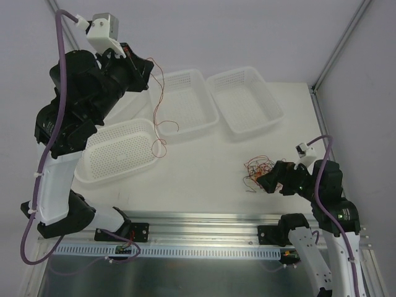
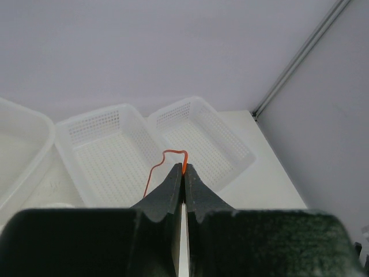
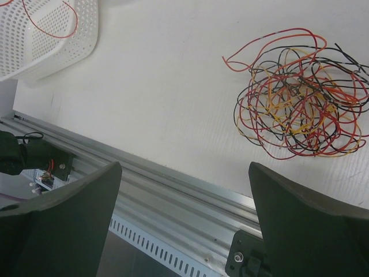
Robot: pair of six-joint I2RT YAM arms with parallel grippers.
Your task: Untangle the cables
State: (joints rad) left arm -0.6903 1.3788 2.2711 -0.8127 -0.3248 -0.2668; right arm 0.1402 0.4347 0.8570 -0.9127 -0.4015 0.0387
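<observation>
A tangle of thin red, orange, yellow and black cables (image 1: 257,168) (image 3: 300,92) lies on the white table at the right. My left gripper (image 1: 150,69) (image 2: 184,169) is raised high over the baskets and is shut on one orange-red cable (image 2: 172,152) partway along its length. That cable (image 1: 155,110) hangs down in a loose curve to the rim of the near-left basket (image 1: 117,151). My right gripper (image 1: 265,180) (image 3: 184,167) stands wide open just in front of the tangle, over the table's near edge, with nothing between its fingers.
Two more white perforated baskets stand at the back, one in the middle (image 1: 185,102) (image 2: 109,156) and one to its right (image 1: 247,99) (image 2: 202,138). A metal rail (image 3: 173,202) runs along the near table edge. A wall and corner post (image 1: 340,55) bound the right side.
</observation>
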